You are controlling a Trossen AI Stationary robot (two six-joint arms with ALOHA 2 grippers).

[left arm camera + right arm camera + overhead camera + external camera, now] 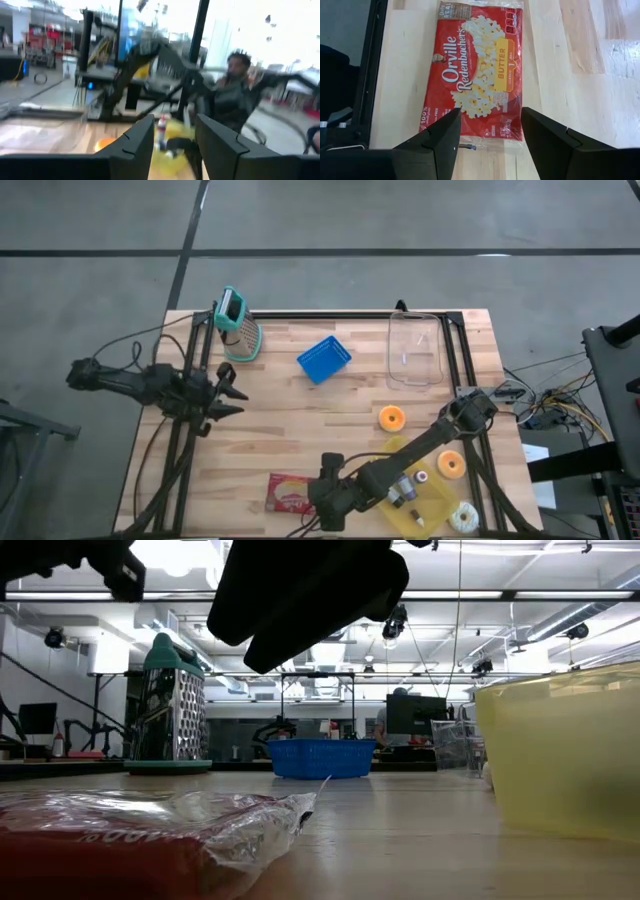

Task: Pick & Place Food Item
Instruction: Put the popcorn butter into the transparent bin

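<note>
Popcorn bag (481, 70) lies flat on the counter (570, 65); we see the right hand (487, 137) spread above it, left hand (232, 392) released.

glossy plastic popcorn bag (481, 70), wooden table (570, 75)

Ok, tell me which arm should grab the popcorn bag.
Right. Its gripper hangs open directly above the popcorn bag, while the left gripper waits across the table.
</note>
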